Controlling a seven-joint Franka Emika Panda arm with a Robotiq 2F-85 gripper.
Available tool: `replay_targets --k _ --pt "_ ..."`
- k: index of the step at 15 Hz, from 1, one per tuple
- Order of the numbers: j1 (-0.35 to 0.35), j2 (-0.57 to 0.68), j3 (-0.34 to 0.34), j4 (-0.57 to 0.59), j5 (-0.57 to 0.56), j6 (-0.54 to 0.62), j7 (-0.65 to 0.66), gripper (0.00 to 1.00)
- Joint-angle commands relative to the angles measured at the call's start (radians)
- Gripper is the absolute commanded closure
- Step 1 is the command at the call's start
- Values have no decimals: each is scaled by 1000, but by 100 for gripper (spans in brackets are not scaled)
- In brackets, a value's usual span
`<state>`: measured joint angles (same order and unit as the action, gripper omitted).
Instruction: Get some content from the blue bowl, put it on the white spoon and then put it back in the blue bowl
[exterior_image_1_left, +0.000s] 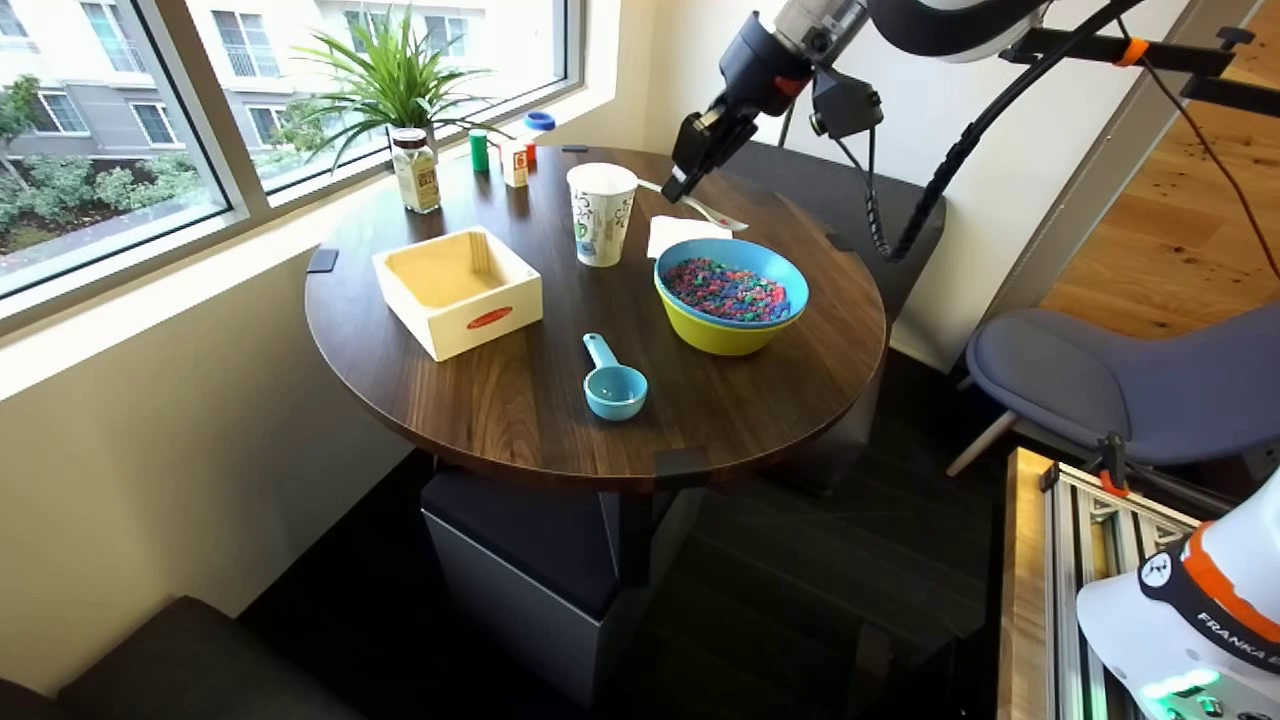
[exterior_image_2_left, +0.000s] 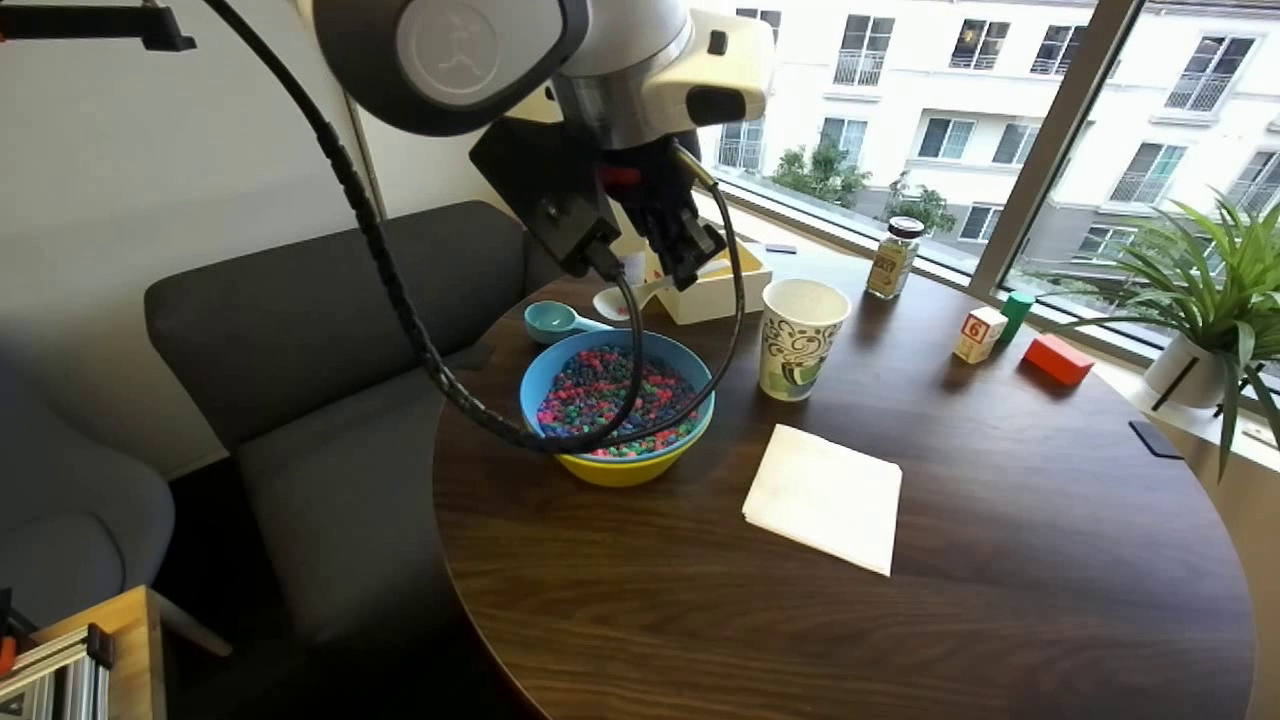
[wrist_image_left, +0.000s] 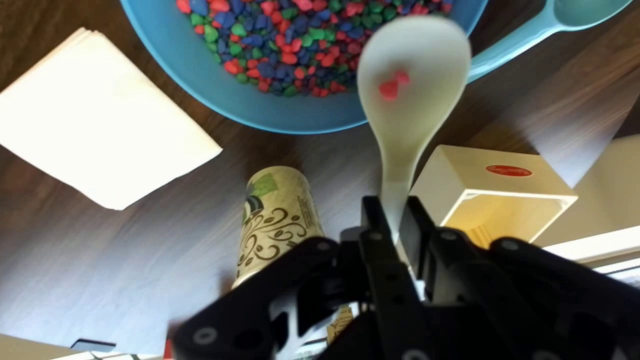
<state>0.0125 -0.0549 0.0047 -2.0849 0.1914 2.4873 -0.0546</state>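
Observation:
The white spoon (wrist_image_left: 410, 112) has its handle between the fingers of my gripper (wrist_image_left: 392, 210), which is shut on it. A few red-pink pieces (wrist_image_left: 390, 90) lie in the spoon's hollow. In the wrist view the spoon's head overlaps the rim of the blue bowl (wrist_image_left: 280, 112); it is held up in the air. Mixed red, green and dark blue content (wrist_image_left: 300, 45) fills much of the bowl, seen also in both exterior views as content (exterior_image_1_left: 725, 290) and content (exterior_image_2_left: 590, 390). My gripper (exterior_image_1_left: 677, 185) points down above the table, with the white spoon (exterior_image_1_left: 710, 214) sticking out.
Beside the bowl are a white napkin (exterior_image_2_left: 830, 500), a tall paper cup (exterior_image_1_left: 603, 220) and a light blue scoop (exterior_image_1_left: 615, 390). A pale square box (exterior_image_1_left: 490, 300) stands farther off. A cable (exterior_image_2_left: 735, 260) loops down in front of the bowl in an exterior view.

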Motion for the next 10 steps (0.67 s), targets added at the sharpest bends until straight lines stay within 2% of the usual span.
replay_targets --k 1,6,10 --pt "13 -68 -18 -104 194 38 -195 97" --pt "25 -102 -65 -135 440 23 -498 97" --pt "28 -121 -88 -157 559 33 -696 97"
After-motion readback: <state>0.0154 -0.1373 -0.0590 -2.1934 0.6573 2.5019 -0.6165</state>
